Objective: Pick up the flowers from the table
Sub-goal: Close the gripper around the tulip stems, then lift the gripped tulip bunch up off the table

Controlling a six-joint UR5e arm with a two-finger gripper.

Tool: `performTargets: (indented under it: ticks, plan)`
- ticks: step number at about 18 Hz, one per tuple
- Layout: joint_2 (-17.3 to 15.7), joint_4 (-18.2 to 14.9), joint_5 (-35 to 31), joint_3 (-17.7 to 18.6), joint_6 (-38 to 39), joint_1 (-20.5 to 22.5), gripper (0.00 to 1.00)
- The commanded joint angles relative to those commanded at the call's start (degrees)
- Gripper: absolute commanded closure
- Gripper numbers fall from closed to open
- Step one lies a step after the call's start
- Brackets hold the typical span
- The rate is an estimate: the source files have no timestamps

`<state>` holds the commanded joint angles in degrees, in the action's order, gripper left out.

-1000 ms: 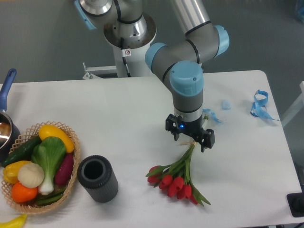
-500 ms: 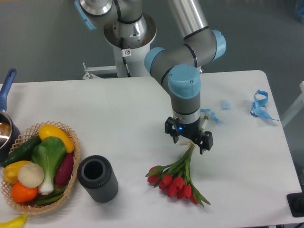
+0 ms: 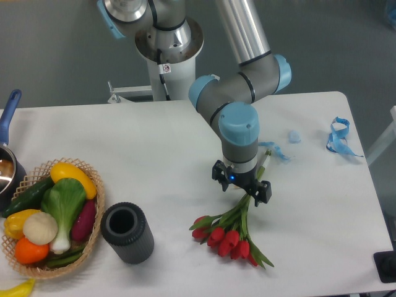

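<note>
Black two-finger gripper (image 3: 242, 187) straddles green stems of red tulip bunch (image 3: 232, 230), jaws apart, positioned for stem grasp.

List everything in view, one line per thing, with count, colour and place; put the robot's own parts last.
flowers: one bunch, red buds with green stems, lying on the table right of centre, near the front
table: one, white, filling most of the view
cylinder: one, dark grey, hollow, upright, right of the basket
basket: one, woven tan, front left, holding vegetables
vegetables: several, yellow, green, white, orange and purple, in the basket
yellow item: one, at the front left edge, partly cut off
pot: one, dark with a blue handle, far left edge
ribbon: one, blue, far right on the table
blue scraps: two, light blue, right of the arm
arm: one, grey with light blue joints
gripper: one, black, low over the flower stems
</note>
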<state>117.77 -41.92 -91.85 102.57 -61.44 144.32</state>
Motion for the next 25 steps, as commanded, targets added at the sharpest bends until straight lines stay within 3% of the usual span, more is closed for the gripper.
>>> performTargets:
  ticks: [7,13,16,22,25]
  plan:
    - [1.7,-0.1,0.0,-0.1,-1.4,0.0,0.01]
    - [1.6,-0.1,-0.1,-0.2,-1.6,0.0,0.67]
    - [1.5,-0.1,-0.1,-0.1,-1.5,0.0,0.9]
    - [0.6,0.0,0.2,-0.3,-1.6,0.3,0.93]
    - [-1.9,-0.3,0.0,-0.4,-1.4,0.4,0.93]
